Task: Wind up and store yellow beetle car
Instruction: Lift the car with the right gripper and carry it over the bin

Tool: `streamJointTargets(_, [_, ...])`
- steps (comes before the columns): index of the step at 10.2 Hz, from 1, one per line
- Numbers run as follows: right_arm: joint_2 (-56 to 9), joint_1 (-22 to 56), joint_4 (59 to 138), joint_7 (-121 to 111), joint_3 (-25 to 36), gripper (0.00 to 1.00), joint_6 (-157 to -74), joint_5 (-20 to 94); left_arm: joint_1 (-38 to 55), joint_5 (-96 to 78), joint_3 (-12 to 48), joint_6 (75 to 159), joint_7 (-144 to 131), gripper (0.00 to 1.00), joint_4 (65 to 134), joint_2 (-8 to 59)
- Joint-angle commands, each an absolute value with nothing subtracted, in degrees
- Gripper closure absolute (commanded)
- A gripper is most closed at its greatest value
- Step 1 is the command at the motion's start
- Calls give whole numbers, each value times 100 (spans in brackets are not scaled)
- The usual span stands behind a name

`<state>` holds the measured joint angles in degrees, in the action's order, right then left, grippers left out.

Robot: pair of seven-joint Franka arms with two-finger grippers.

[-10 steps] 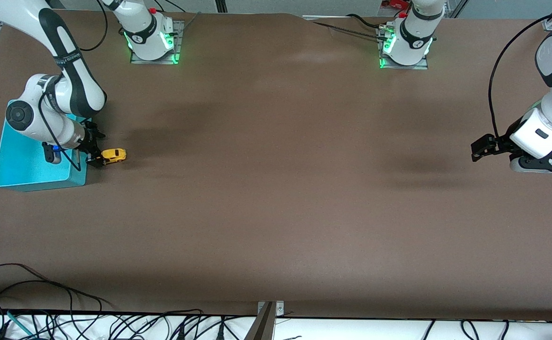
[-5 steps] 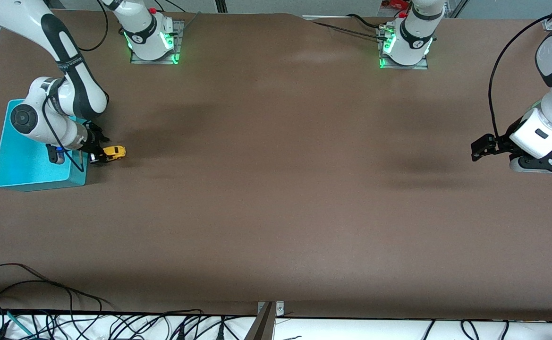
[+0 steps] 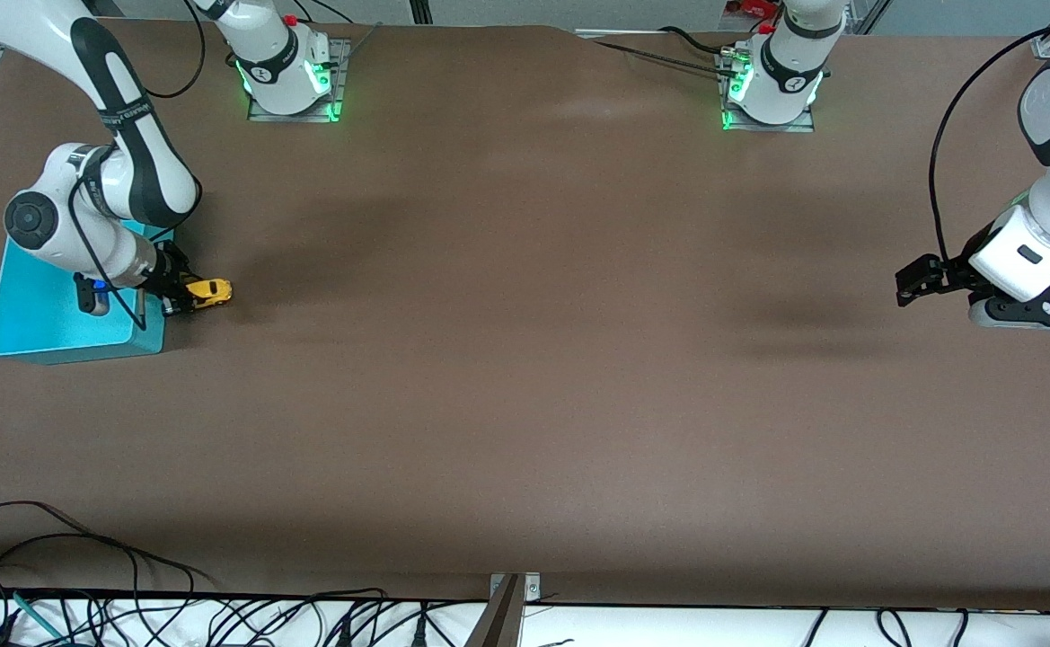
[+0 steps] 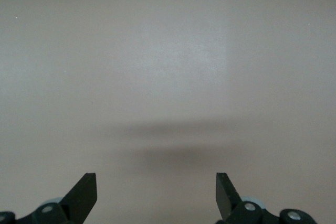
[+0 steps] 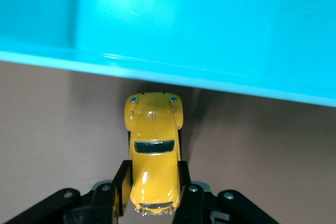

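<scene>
The yellow beetle car (image 3: pixel 208 292) is held in my right gripper (image 3: pixel 180 297), which is shut on the car's sides, low over the table just beside the turquoise bin (image 3: pixel 39 316). In the right wrist view the car (image 5: pixel 153 145) sits between the black fingers (image 5: pixel 122 182) of the right gripper (image 5: pixel 153 181), with its nose close to the bin's outer wall (image 5: pixel 210 35). I cannot tell whether its wheels touch the table. My left gripper (image 3: pixel 907 288) waits open and empty at the left arm's end of the table; the left wrist view (image 4: pixel 156 190) shows only bare table.
The brown table (image 3: pixel 525 377) spreads wide between the two arms. Cables (image 3: pixel 84 575) hang along the table's edge nearest the front camera. The right arm's wrist covers part of the bin.
My right gripper has shifted a little toward the bin with the yellow car in it, and its wrist is still over the bin. The left arm has not moved.
</scene>
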<state>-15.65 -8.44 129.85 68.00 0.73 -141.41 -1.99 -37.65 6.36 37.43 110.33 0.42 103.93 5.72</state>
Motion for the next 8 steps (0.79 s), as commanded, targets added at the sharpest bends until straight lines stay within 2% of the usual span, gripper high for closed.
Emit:
streamJointTargets(1, [-1363, -896, 12736, 7301, -9, 100, -14028, -255, -3814, 466, 3744, 10942, 229, 0, 10345, 554])
streamJointTargets(5, [-1336, -853, 12121, 7593, -158, 100, -13826, -298, -3814, 466, 3744, 10942, 229, 0, 10336, 580])
streamJointTargets(8, [-1327, -826, 11875, 7594, -167, 100, -13081, -878, -3814, 457, 3744, 10942, 229, 0, 10336, 580])
